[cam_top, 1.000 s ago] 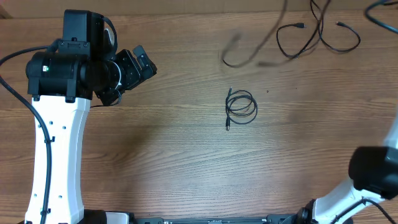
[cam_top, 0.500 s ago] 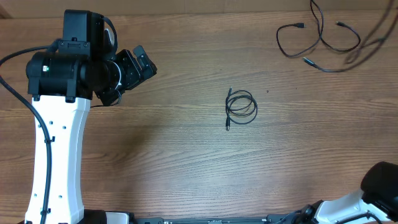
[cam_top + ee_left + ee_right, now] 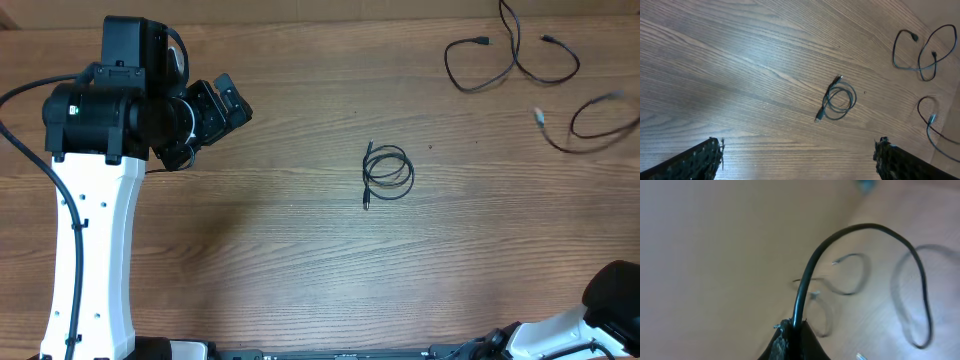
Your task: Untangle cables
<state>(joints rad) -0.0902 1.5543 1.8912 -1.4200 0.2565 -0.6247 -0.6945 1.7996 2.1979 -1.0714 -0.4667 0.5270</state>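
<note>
A brown wood-grain table [image 3: 300, 260] fills the overhead view, its grain running left to right. Along the far edge a narrow strip of paler tan surface shows beyond the wood. Nothing more of the room can be made out.

Slightly right of the table's middle lies a small round coil of thin black cable [image 3: 388, 170]. It is flat on the wood, with one plug end pointing far and the other near, and it sits well apart from both arms. At the far right, loose wavy strands of thin black cable [image 3: 512, 58] loop across one another. Just near and right of them curves a blurred black strand [image 3: 592, 122] with a pale plug end on its left.

The white left arm [image 3: 90, 230], black at the wrist, runs up the left side. The left gripper [image 3: 228, 100] points toward the coil. In the left wrist view its two black fingers [image 3: 702, 159] stand wide apart, with only bare wood between them.

Only a small part of the right arm [image 3: 612, 292] shows, at the near right corner. In the blurry right wrist view, the right gripper [image 3: 792, 335] is pinched together on a thin black cord [image 3: 850, 229] that arches up and over to the right. This cord is the blurred strand.
</note>
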